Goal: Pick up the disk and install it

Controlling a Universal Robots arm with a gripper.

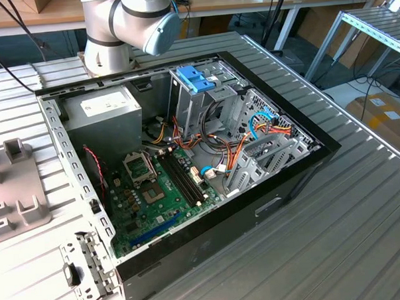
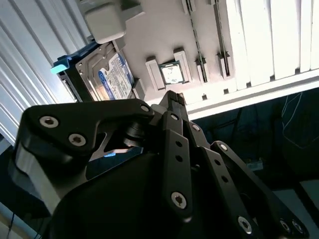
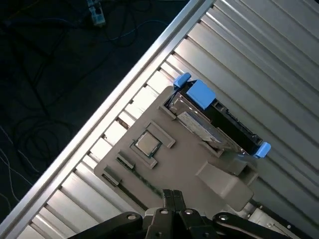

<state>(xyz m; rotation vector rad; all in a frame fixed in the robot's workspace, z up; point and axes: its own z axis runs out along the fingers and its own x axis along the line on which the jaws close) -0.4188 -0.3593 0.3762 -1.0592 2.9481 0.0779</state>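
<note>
Gripper: the gripper [image 3: 172,195] appears in both wrist views as black linkages. Its fingertips are drawn together to a narrow close, with nothing between them. It carries nothing.

Disk: the disk [image 3: 199,124] is not in the gripper. It sits propped in a slot at one edge of a grey fixture [image 3: 189,164] on the ribbed bench [image 3: 259,45]. Its labelled face [image 2: 112,77] is turned partly towards the second wrist view.

Blue tabs: a blue tab [image 3: 200,93] sits at one end of the disk and a second one at the other end. Together they mark its length.

Direction from gripper: the disk lies ahead of the fingertips and off to one side, on the far part of the fixture. The two are apart, not touching.

Between them: a small square chip [image 3: 147,143] in its own pocket lies nearer the gripper than the disk does.

Long axis: I judge that the disk's long side runs crosswise to the line from the fingertips, so the gripper faces a broad side and not an end.

Height: the gripper hangs above the fixture, clear of it.

Install site: in the exterior view the open computer case [image 1: 301,179] lies on the bench, with a metal drive cage [image 1: 195,78] with light-blue handles inside it. I cannot make out a disk seated there.

Progress: as I judge it, the disk is not yet picked up.
</note>
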